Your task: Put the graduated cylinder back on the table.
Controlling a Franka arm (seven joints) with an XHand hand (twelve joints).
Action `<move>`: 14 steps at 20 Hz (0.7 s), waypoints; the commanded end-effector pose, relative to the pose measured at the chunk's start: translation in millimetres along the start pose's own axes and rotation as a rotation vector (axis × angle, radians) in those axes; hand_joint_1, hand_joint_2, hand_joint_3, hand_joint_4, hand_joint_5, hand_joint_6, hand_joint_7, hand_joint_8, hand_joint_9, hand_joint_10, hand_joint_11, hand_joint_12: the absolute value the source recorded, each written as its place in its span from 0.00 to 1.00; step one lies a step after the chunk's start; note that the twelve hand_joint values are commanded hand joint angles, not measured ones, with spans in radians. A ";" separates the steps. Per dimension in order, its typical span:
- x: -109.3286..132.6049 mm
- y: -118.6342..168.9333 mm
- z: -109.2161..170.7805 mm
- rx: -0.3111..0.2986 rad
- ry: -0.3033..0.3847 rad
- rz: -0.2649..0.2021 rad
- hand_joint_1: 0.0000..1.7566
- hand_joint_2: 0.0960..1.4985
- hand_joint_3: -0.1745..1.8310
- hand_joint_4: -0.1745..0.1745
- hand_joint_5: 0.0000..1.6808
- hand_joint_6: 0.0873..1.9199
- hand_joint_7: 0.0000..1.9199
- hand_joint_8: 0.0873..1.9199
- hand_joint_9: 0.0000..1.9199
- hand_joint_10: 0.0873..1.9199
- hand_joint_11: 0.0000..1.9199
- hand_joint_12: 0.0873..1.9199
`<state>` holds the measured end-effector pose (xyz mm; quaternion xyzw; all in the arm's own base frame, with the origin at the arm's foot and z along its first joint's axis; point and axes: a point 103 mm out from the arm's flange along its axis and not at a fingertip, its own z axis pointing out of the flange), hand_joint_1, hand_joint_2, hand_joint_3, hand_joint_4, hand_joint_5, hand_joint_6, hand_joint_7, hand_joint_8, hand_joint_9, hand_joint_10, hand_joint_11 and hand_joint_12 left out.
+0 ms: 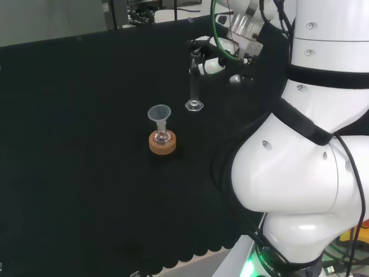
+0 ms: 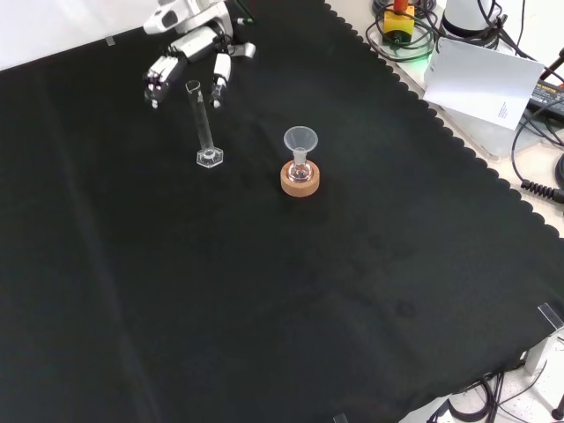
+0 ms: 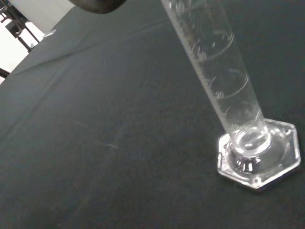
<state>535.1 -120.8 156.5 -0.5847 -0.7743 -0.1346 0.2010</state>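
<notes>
The graduated cylinder (image 2: 204, 123) stands upright on the counter (image 2: 264, 291), hex base flat on the black cloth, just left of the cork ring (image 2: 300, 179) w/ flask and funnel (image 2: 300, 139) in front view. The hand (image 2: 189, 53) sits at the cylinder's top; its fingers (image 2: 219, 84) look spread beside the tube, not pinching it. Judgement: placement approx. done; retract straight away from the rim, no sideways sweep, since a tall narrow tube tips easily. Cylinder is clear, smooth, w/ printed graduations; the cloth is matte.

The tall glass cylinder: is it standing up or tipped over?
Upright: the graduated cylinder stands on its hexagonal base on the black cloth, the hand beside its top.
</notes>
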 end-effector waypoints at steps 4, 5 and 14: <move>15.9 -67.2 -56.3 -0.069 -0.103 0.103 0.41 0.58 0.00 0.36 0.15 0.00 0.01 0.29 0.28 0.00 0.08 0.72; 20.3 -74.4 -61.2 -0.074 -0.112 0.109 0.41 0.58 0.00 0.36 0.15 0.00 0.01 0.29 0.28 0.00 0.08 0.72; 62.5 -131.0 -91.5 -0.153 -0.171 0.132 0.41 0.58 0.00 0.35 0.16 0.00 0.01 0.30 0.28 0.00 0.08 0.72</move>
